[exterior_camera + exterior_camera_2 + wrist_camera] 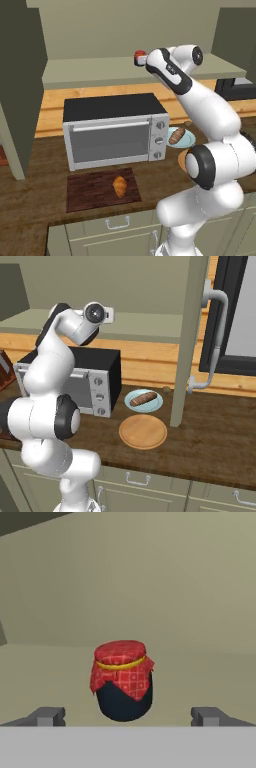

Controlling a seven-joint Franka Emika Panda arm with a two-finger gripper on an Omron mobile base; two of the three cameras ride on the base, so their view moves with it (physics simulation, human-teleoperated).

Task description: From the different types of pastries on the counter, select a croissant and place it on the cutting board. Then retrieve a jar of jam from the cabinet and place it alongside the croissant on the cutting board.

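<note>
Pincer point(127, 716) spread wide, jar of jam point(122, 680) upright btwn tips, not touching

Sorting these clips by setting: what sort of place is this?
A rendered kitchen, most likely: a silver toaster oven sits on a wood-grain counter above drawer fronts, with a croissant on a cutting board.

Arm hides jar of jam point(139, 56) partly.

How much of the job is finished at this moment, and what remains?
Done: the croissant lies on the cutting board. In hand: the open gripper faces the jar of jam on the cabinet shelf, not gripping it. Left: grasp the jar and set it beside the croissant.
</note>
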